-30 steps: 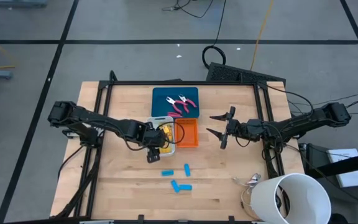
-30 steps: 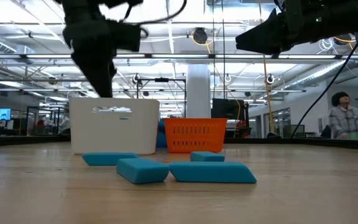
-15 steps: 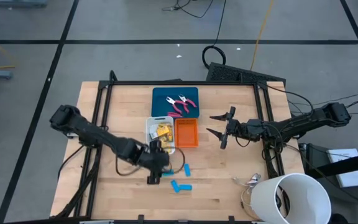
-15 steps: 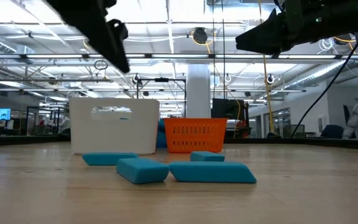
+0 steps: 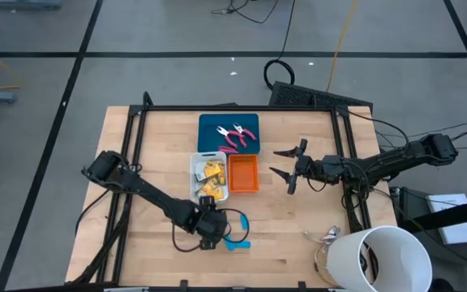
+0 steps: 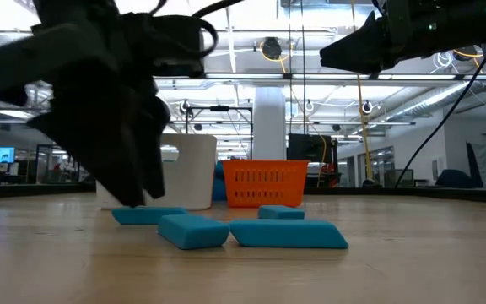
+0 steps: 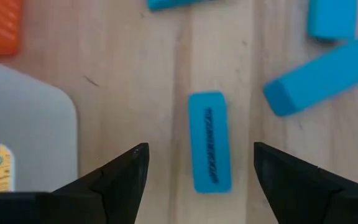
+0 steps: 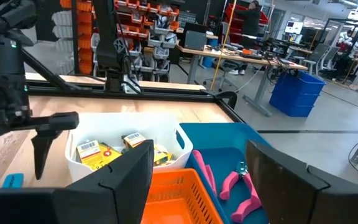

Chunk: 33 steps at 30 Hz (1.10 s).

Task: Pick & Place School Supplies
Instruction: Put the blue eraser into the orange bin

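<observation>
Left wrist view: left gripper [image 7: 201,163], jaws released, straddles a blue piece [image 7: 209,142] in front of the white tray; right gripper [image 5: 285,169] released too.

No text can be read: the small blue oblong piece [image 7: 209,142] bears dark print along its top, and the small yellow pieces [image 8: 91,151] carry barcode-like labels, all illegible.

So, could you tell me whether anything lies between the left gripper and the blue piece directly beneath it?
Nothing visible does. In the left wrist view the left gripper hangs open over the blue piece, which lies flat on bare wood between the fingers. The other blue pieces and the white tray lie off to the sides.
</observation>
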### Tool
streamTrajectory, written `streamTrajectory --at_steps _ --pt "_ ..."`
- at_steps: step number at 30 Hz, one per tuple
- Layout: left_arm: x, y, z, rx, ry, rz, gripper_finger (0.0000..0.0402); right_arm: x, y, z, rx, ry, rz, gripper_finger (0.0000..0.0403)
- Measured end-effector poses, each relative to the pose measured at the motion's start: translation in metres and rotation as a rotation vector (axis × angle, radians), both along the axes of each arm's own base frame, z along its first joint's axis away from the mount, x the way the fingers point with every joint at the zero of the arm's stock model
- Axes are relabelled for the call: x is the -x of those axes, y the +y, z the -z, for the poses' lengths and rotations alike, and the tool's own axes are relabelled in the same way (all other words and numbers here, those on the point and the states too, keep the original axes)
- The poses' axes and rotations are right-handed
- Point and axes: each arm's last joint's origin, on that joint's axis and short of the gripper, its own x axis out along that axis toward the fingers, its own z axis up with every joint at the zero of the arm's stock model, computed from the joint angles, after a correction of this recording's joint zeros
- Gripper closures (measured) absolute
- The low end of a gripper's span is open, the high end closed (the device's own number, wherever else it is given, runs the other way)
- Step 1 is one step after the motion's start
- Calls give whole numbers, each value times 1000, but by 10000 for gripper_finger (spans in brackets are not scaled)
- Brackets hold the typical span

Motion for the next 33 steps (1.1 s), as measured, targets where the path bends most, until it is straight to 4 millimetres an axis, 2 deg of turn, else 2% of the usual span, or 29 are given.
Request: streamTrajectory --at_steps 9,19,29,33 --pt "-1 3 4 2 22 -17 110 0 0 0 -7 -2 0 156" --pt "7 -4 -13 45 -15 -17 110 0 0 0 -6 1 0 156" --pt "3 -9 6 20 -4 -32 110 0 0 0 -6 1 0 156" --pt "2 -9 2 38 -15 -49 110 0 0 0 -6 1 0 156"
